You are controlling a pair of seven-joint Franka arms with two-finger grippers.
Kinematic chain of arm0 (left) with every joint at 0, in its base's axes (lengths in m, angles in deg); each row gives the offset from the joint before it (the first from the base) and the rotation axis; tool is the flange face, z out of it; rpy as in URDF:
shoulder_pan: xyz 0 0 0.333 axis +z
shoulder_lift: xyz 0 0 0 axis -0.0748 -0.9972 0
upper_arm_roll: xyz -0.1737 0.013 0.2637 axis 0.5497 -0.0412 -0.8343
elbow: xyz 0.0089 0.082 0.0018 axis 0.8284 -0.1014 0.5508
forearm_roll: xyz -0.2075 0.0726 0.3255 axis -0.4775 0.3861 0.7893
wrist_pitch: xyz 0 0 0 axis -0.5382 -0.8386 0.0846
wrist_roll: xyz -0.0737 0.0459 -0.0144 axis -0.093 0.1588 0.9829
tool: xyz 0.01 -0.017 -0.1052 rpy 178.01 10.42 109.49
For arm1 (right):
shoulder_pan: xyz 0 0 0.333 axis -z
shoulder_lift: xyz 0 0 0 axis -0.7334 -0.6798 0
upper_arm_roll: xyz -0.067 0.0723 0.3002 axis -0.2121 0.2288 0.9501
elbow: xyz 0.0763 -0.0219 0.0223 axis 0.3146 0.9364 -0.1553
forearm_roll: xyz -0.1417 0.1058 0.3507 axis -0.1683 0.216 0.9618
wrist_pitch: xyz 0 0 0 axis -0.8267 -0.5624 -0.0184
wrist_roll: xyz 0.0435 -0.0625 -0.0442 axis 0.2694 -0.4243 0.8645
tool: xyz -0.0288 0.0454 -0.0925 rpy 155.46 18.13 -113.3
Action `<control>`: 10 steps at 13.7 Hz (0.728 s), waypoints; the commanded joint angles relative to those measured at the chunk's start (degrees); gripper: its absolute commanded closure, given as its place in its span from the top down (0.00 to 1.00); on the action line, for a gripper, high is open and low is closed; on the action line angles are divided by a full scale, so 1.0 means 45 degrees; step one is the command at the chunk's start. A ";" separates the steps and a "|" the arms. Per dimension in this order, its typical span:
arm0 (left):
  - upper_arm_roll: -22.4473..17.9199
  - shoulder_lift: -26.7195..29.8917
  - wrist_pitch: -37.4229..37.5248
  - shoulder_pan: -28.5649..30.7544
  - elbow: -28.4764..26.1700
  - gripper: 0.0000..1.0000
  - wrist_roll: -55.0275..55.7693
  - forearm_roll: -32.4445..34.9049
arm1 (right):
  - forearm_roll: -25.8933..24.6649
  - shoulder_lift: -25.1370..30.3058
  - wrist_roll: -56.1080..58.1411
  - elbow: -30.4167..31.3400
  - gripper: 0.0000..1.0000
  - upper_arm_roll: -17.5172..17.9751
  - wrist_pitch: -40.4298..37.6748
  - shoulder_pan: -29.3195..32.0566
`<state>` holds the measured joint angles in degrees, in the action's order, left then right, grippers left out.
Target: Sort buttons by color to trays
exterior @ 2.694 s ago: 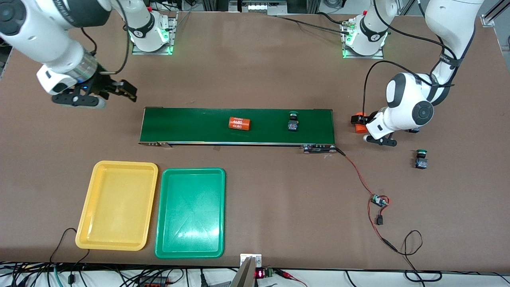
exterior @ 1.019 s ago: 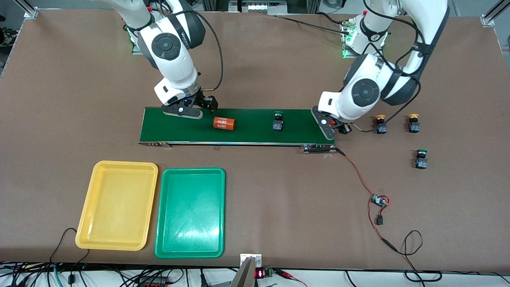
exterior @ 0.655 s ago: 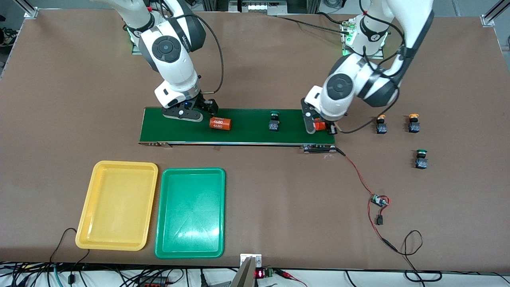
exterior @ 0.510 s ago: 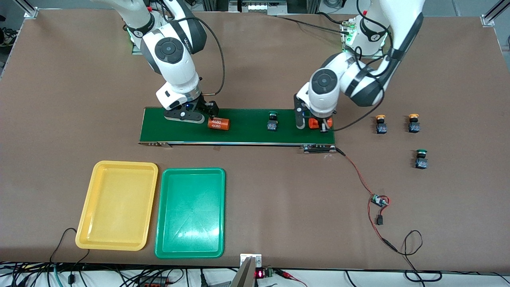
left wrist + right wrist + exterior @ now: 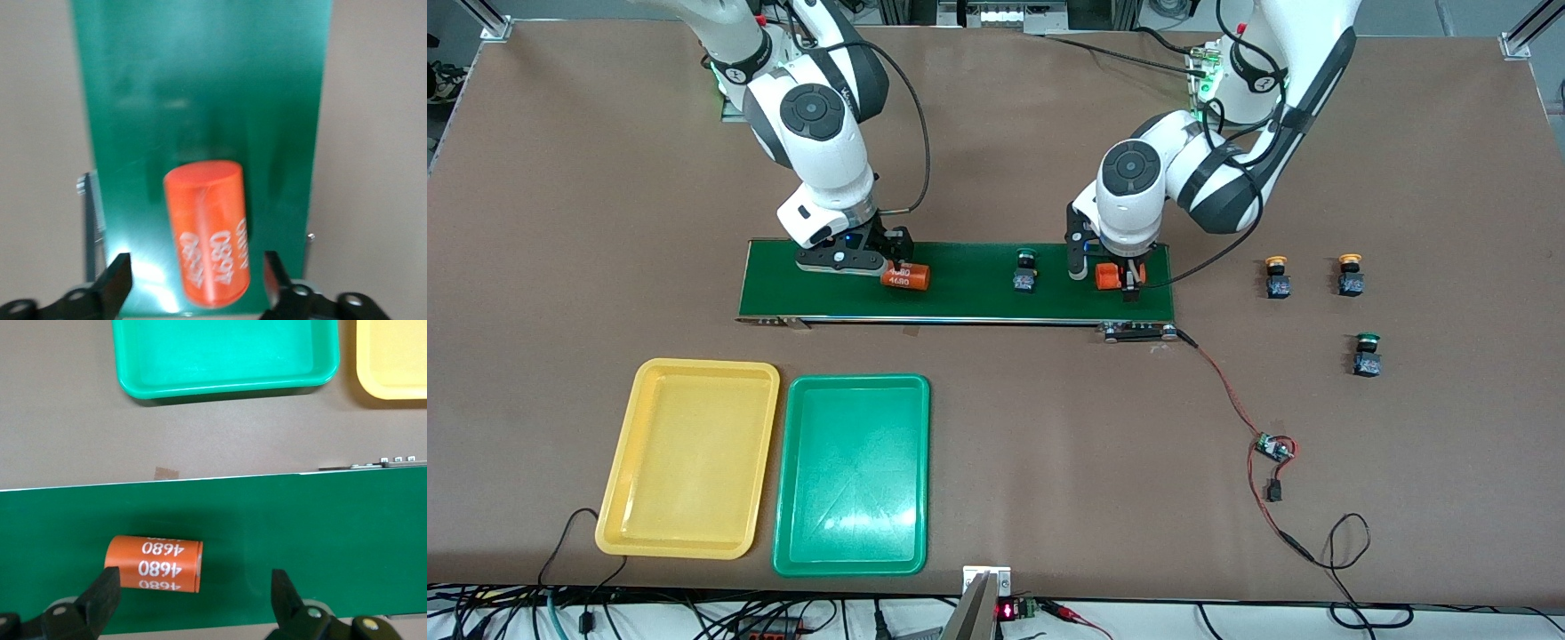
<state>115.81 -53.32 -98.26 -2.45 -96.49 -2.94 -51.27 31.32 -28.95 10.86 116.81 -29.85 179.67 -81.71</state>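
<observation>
One green button stands on the dark-green conveyor belt. Two yellow buttons and a second green button stand on the table off the left arm's end of the belt. The yellow tray and green tray lie side by side nearer the front camera; both show in the right wrist view. My left gripper is open around an orange "4680" cylinder. My right gripper is open by another such cylinder.
Both cylinders lie on the belt, one toward each end. A red wire with a small circuit board runs from the belt's left-arm end toward the front edge. Cables hang along the front edge.
Both arms came in over the belt. The left arm carried its cylinder from the table onto the belt. The green button and the other cylinder rode toward the right arm's end.
</observation>
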 commanded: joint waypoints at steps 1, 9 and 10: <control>0.0054 0.0860 0.0148 0.1455 0.0051 1.00 -0.0675 -0.0449 | -0.0090 -0.0125 0.0099 -0.0209 1.00 0.0039 0.0026 0.0020; -0.3533 0.0453 -0.0084 0.3236 0.0208 1.00 -0.1033 -0.2068 | 0.0942 -0.0398 0.0040 -0.0248 1.00 0.0391 -0.0014 -0.0584; -0.4120 0.0335 -0.0396 0.3237 0.0189 1.00 -0.0875 -0.3197 | 0.1274 -0.0573 0.0021 -0.0383 1.00 0.0391 0.0064 -0.0779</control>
<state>101.15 -50.47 -98.35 12.07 -95.86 -7.90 -59.58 34.49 -30.11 10.86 116.72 -28.20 179.70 -83.49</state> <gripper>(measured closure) 0.000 0.000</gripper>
